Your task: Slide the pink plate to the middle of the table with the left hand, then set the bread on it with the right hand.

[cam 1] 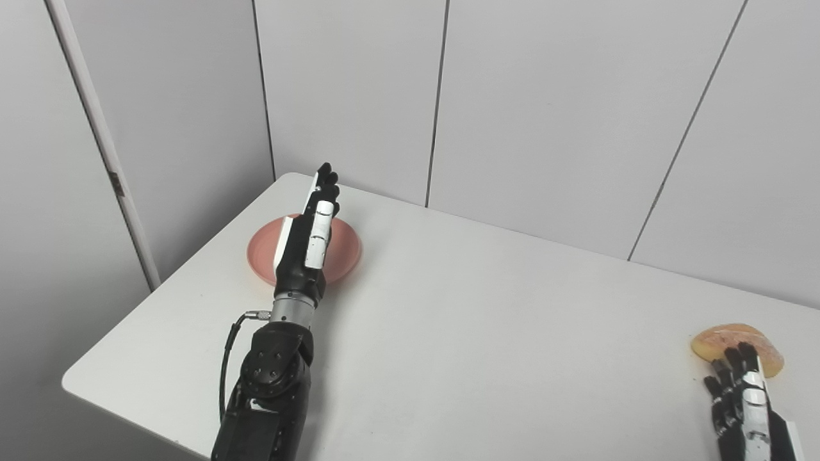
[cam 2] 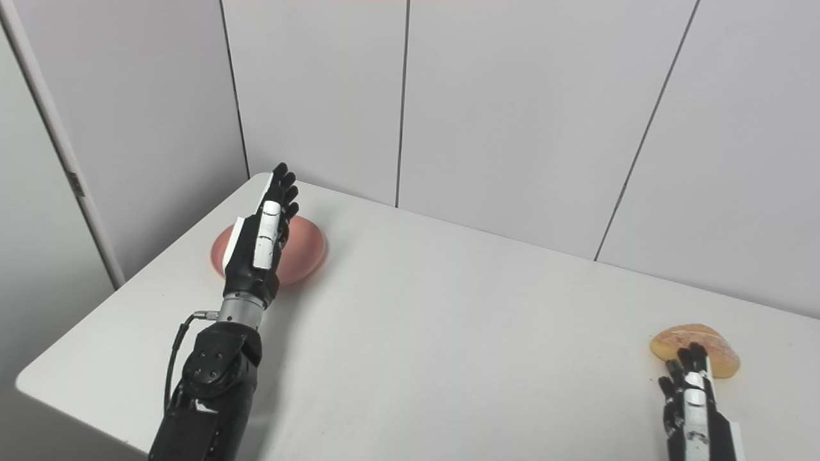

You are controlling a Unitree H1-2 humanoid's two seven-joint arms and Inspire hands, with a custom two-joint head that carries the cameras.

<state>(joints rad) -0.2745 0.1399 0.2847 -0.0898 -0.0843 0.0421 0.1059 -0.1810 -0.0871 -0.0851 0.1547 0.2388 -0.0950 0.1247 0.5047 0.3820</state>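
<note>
Near us, our right hand rests fingers spread and empty, fingertips just short of the bread. Farther left, our left hand, flat and holding nothing, hovers over the pink plate (table middle lies to its right).

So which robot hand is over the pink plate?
The left hand, stretched flat with fingers apart above the pink plate near the table's far left corner. The right hand sits by the bread instead.

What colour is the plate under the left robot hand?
Pink, a salmon tone; the plate shows best in the left eye view.
</note>
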